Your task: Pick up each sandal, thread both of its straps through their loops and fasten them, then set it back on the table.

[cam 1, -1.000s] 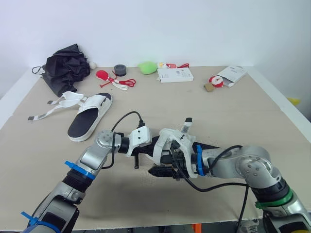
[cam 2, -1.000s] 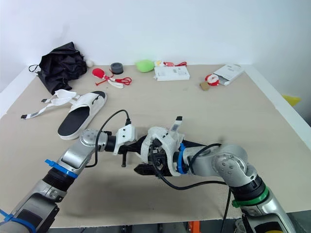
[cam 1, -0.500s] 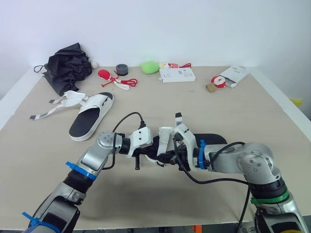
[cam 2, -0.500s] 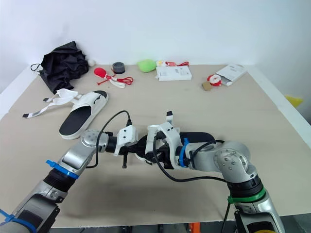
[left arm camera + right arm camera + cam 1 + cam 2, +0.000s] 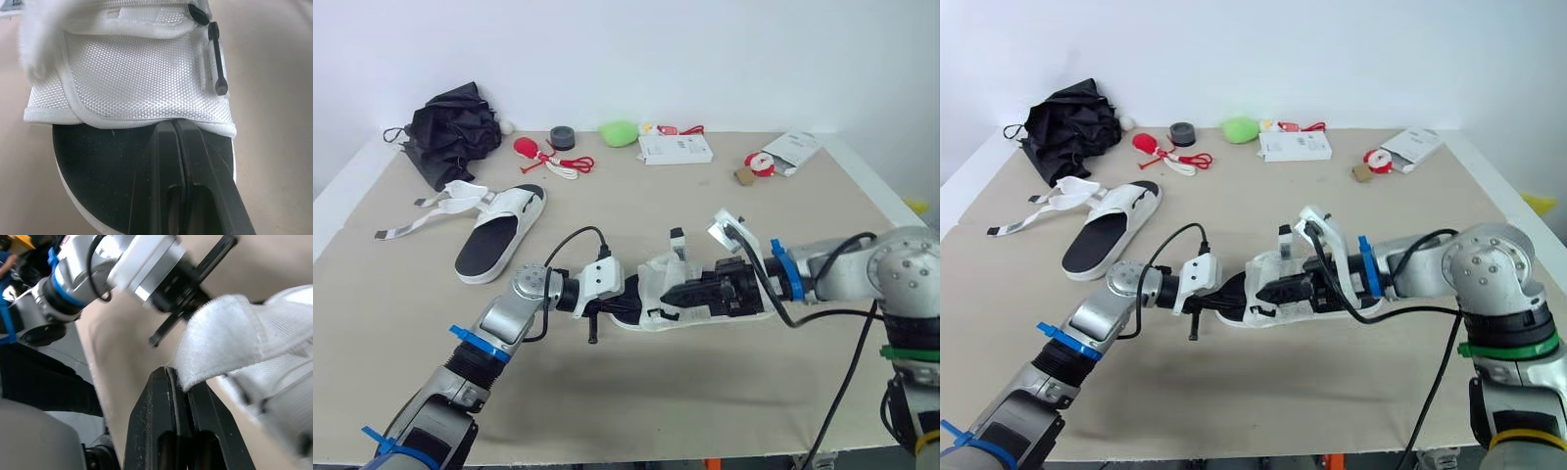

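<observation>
White mesh and black footbed: one sandal [image 5: 651, 294] lies flat on the bench [image 5: 636, 211] between the two sets of jaws. The left jaws, closed tight on each other, touch the rim of its upper. The right jaws pinch the fuzzy end of one strap [image 5: 220, 328]. A second sandal [image 5: 497, 233] lies well beyond the left jaws, its two straps loose and spread on the bench.
</observation>
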